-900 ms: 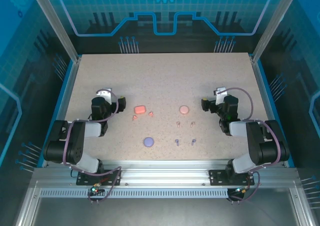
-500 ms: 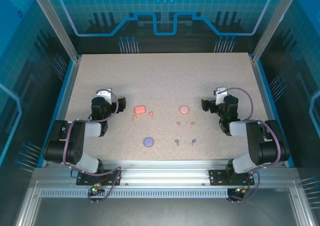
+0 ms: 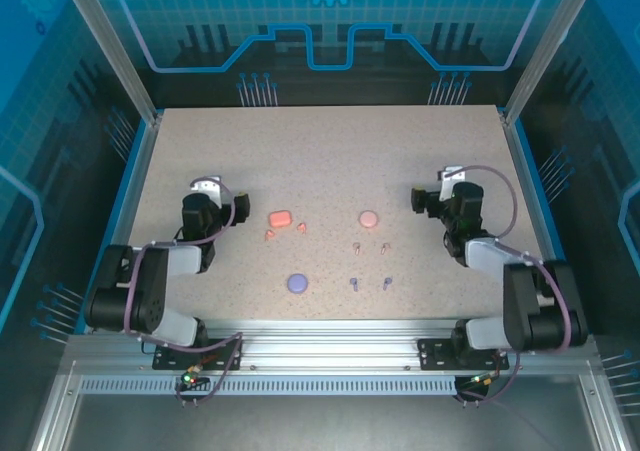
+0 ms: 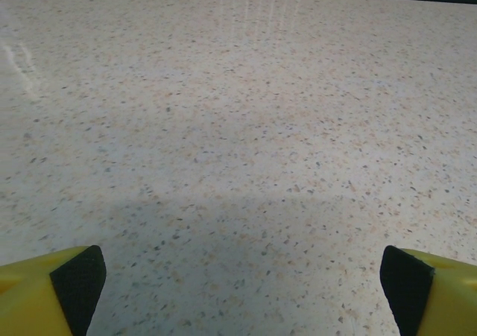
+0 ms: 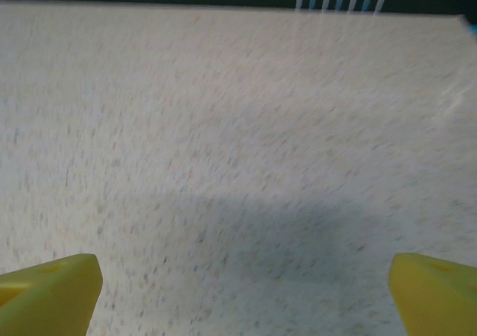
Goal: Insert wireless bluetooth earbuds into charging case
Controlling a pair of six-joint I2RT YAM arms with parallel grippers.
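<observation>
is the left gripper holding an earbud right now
No, the left gripper is open, its fingers wide apart over bare table with nothing between them.

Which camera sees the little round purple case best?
The top external view: the round purple charging case lies in plain sight on the speckled table, near the front edge. Both wrist cameras point at speckled tabletop elsewhere.

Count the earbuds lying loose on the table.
6. Two coral-orange earbuds by the coral case; two pale pink earbuds by the pink case; two purple earbuds right of the purple case. None seems hidden.
</observation>
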